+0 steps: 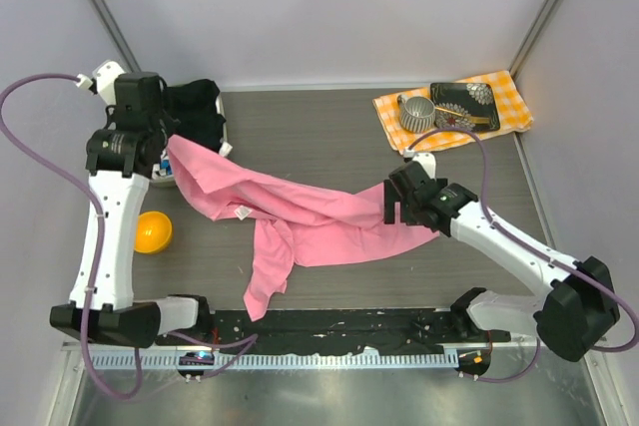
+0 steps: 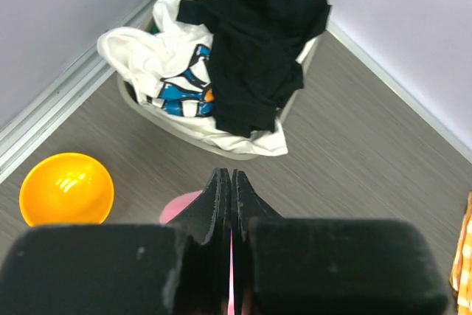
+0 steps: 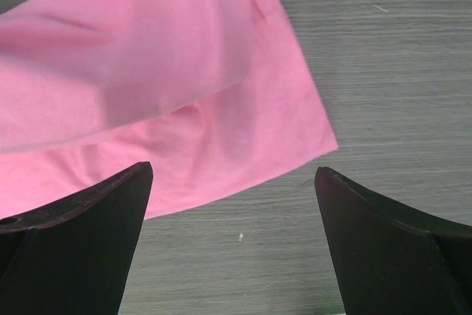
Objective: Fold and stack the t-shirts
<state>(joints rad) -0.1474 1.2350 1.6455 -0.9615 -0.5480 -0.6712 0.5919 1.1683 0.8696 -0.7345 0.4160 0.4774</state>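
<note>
the task is judged to be at an early stage: no folded garment and no stack is seen anywhere. at the left, a yellow bowl (image 1: 153, 231) is set on the tabletop (image 1: 329, 127). the left end effector (image 2: 231, 175) is pressed together on a corner of the pink t-shirt (image 1: 300, 212), beside a basket (image 2: 151, 117) heaped with black and white garments waiting to be folded. the shirt is stretched, crumpled, across the middle of the tabletop. its right edge is lain under the right end effector (image 3: 232, 175), whose fingers are held wide apart, touching nothing. at the far right, a checked cloth (image 1: 509, 97) with a cup and tray is seen. the tabletop is grey wood-grain, enclosed by pale walls.
</note>
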